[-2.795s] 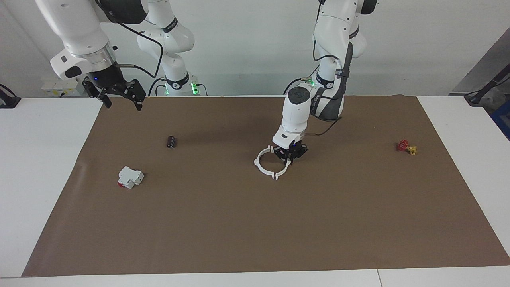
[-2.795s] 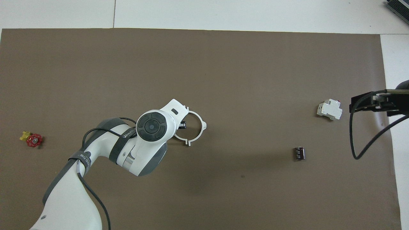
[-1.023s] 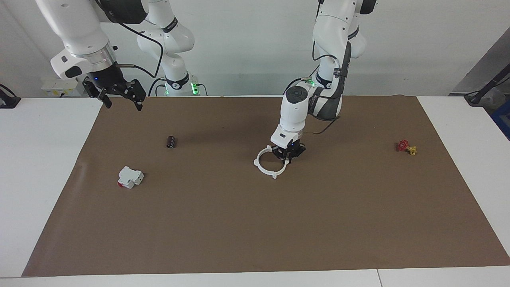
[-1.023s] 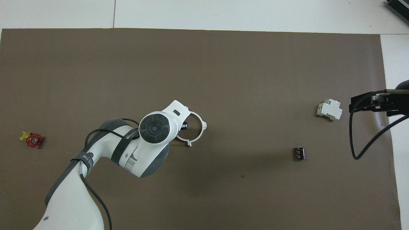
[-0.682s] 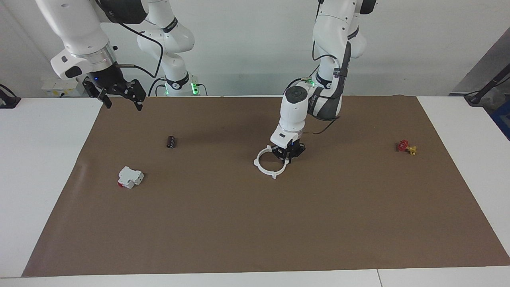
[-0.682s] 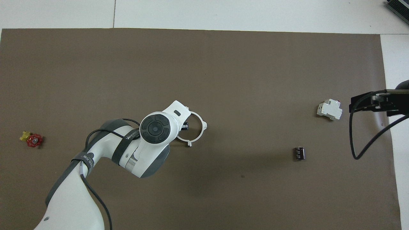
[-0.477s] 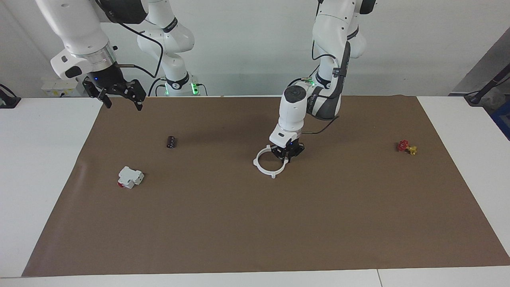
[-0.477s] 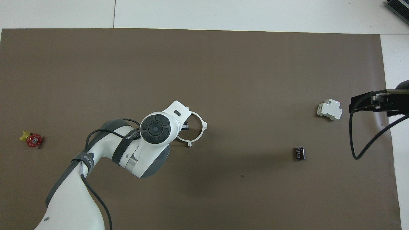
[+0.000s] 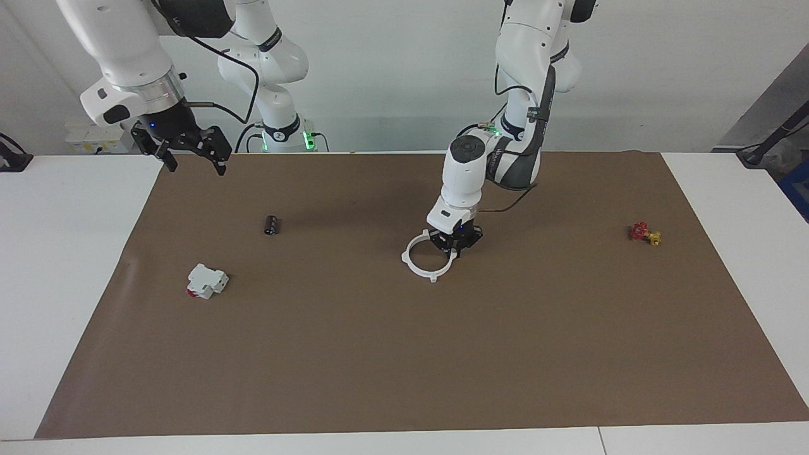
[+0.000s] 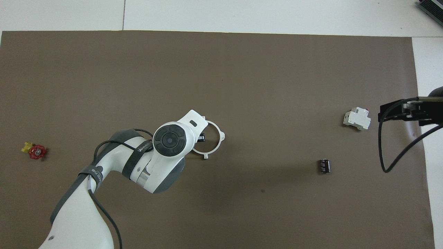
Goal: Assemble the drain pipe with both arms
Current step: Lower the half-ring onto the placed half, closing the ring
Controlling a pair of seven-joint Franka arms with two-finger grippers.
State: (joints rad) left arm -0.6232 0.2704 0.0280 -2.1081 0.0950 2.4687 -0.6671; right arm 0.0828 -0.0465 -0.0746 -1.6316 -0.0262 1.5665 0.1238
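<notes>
Near the middle of the table: you have the drain pipe [image 9: 428,259], lying on the brown mat [image 9: 404,354], well away from every edge.
Left end effector [image 9: 456,245]: clamped on the drain pipe's rim at the side toward the left arm's end of the table, low over the mat; gripping the thin edge likely lets you steer the whole ring from one point.
Right end effector [image 9: 189,151]: fingers spread wide, holding nothing, waiting in the air high above the middle of the mat's side edge at the right arm's end.
Drain pipe look: thin, flat, white, two half-rings meeting as one circle with small tabs sticking out at the joints [image 10: 211,140]; whether the tabs are locked, you cannot tell.
Bystanders: white blocky part [image 9: 206,280] and dark cylinder [image 9: 272,224] sit toward the right arm's end; red and yellow valve [image 9: 644,233] sits toward the left arm's end, all well apart from the ring.
</notes>
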